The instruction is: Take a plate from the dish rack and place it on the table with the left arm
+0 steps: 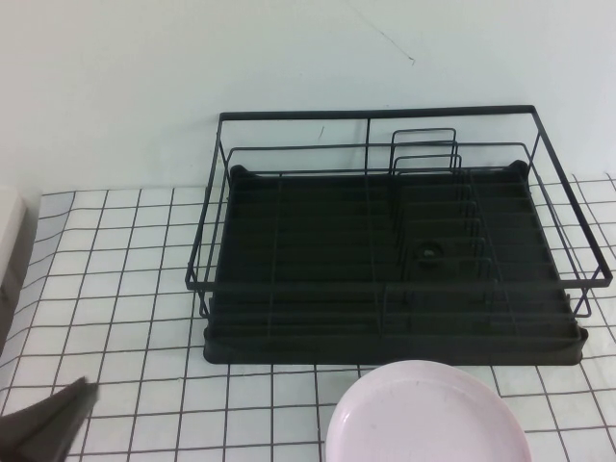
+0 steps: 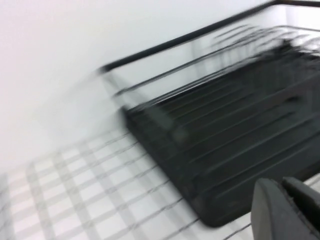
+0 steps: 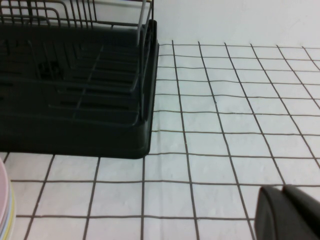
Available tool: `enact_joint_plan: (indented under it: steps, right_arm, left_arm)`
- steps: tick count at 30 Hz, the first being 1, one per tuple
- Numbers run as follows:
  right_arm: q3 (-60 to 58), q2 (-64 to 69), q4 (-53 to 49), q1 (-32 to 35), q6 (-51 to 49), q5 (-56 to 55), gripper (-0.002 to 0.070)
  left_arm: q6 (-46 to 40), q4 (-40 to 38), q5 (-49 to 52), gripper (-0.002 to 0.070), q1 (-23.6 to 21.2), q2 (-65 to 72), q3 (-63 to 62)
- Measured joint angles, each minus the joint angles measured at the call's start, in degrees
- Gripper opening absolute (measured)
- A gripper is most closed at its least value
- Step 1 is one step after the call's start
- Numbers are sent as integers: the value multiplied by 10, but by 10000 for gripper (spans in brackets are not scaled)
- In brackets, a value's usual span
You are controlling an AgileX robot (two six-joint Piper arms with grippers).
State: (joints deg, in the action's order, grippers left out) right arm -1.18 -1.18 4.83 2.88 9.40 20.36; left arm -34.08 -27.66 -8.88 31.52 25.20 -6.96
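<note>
The pale pink plate [image 1: 426, 416] lies flat on other plates on the gridded table [image 1: 135, 289], just in front of the dish rack [image 1: 385, 269] and right of centre. The black wire rack holds no plate; only its upright dividers show. My left gripper [image 1: 77, 397] hangs well above the table at the near left, well apart from the plate. In the left wrist view, the left gripper [image 2: 281, 185] is shut on nothing, near the rack's [image 2: 225, 140] front corner. My right gripper [image 3: 282, 190] is shut and empty over bare table, right of the rack [image 3: 75, 90]. The plate's rim [image 3: 3, 195] shows at that view's edge.
A white wall rises behind the rack. A pale object [image 1: 10, 241] sits at the table's far left edge. Gridded table stretches left of the rack and to its right [image 3: 240, 100].
</note>
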Motion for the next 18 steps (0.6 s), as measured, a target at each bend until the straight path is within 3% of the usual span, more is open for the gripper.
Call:
enact_joint_plan:
  steps: [10, 18]
  right_arm:
    - [0, 0, 0, 0, 0, 0, -1]
    - [0, 0, 0, 0, 0, 0, -1]
  left_arm:
    - [372, 277, 59, 0, -235, -163, 83]
    - [420, 304, 237, -1, -326, -256, 83]
